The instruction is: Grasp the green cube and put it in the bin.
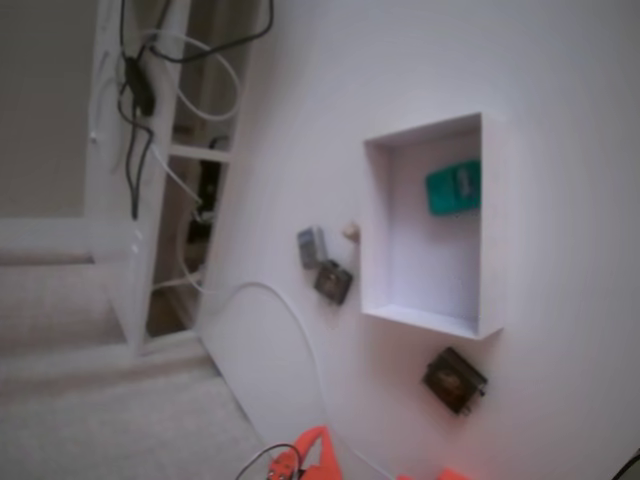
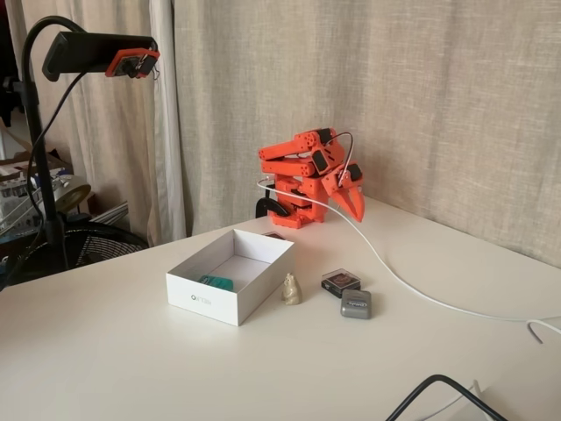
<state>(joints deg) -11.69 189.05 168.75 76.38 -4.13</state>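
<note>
The green cube (image 1: 452, 188) (image 2: 216, 282) lies inside the bin (image 1: 492, 230) (image 2: 203, 299), a white open box, close to one end wall. The orange arm (image 2: 307, 171) is folded up at the back of the table, well behind the bin. Its gripper (image 2: 351, 209) points down just above the tabletop, holds nothing, and its fingers look closed together. In the tilted fixed view, only orange arm parts (image 1: 312, 452) show at the bottom edge.
Dark blocks (image 1: 333, 281) (image 1: 455, 380) (image 2: 340, 281), a small grey block (image 1: 311, 246) (image 2: 356, 303) and a beige figurine (image 1: 351, 231) (image 2: 291, 289) lie beside the bin. A white cable (image 2: 394, 274) crosses the table. A camera stand (image 2: 44, 175) rises at the left.
</note>
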